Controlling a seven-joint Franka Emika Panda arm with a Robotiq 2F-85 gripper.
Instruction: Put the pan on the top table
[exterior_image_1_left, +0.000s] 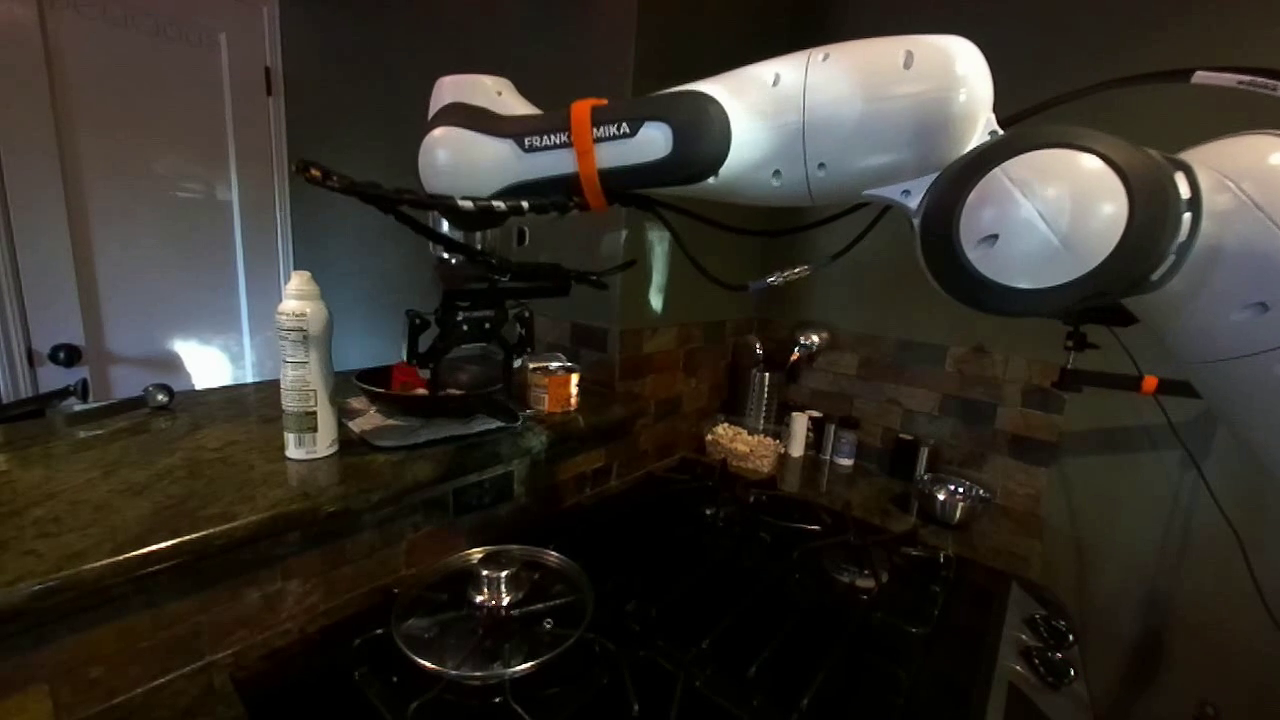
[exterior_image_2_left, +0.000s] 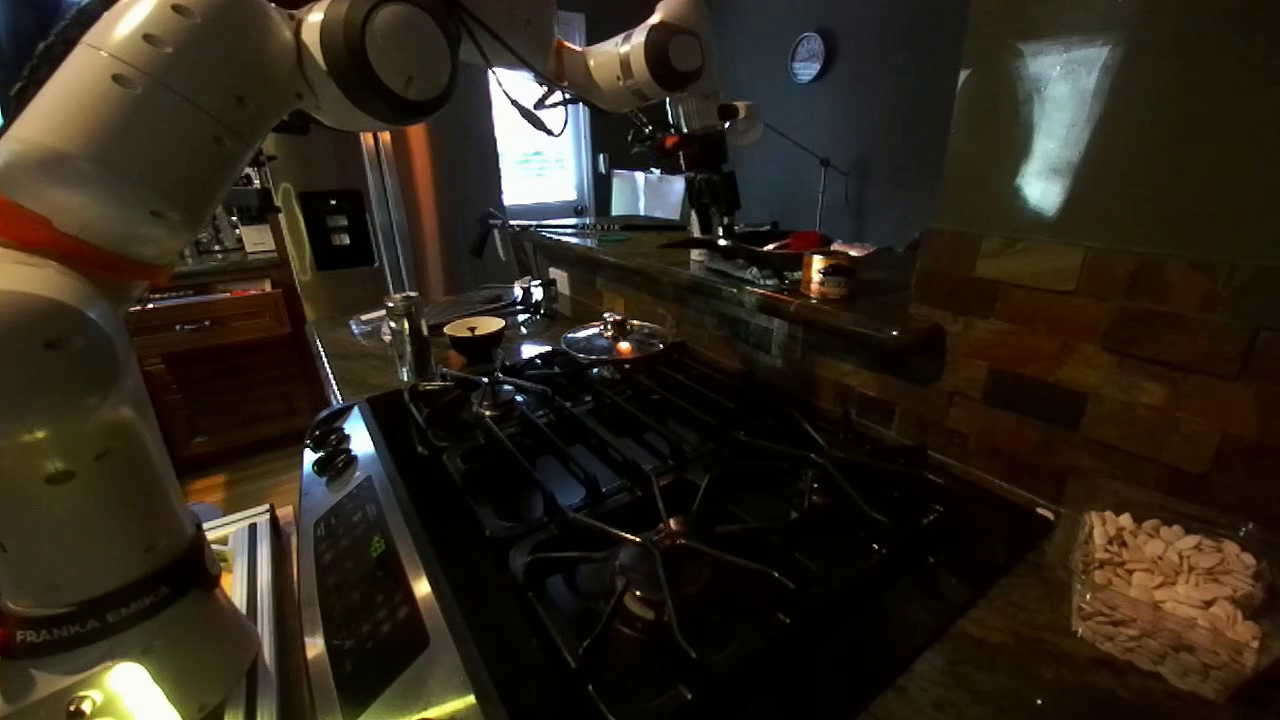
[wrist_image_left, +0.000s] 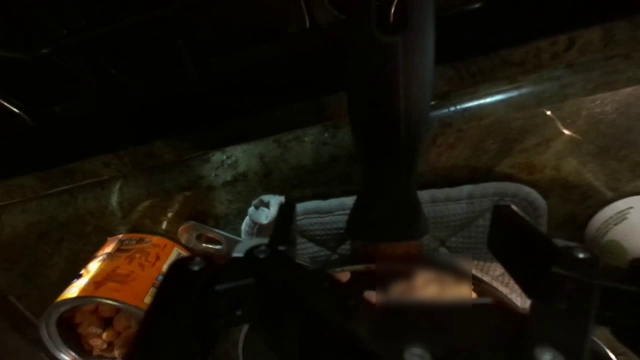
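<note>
Across my camera views I see an open orange-labelled can near a quilted cloth, white bottle upright, glass lid on gas stovetop, clear tub of pale bean-like pieces, steel bowl, wall clock.

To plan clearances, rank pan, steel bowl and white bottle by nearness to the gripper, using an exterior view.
1. Pan: right by the gripper.
2. White bottle: on the counter, picture left.
3. Steel bowl: lower, picture right.
</note>
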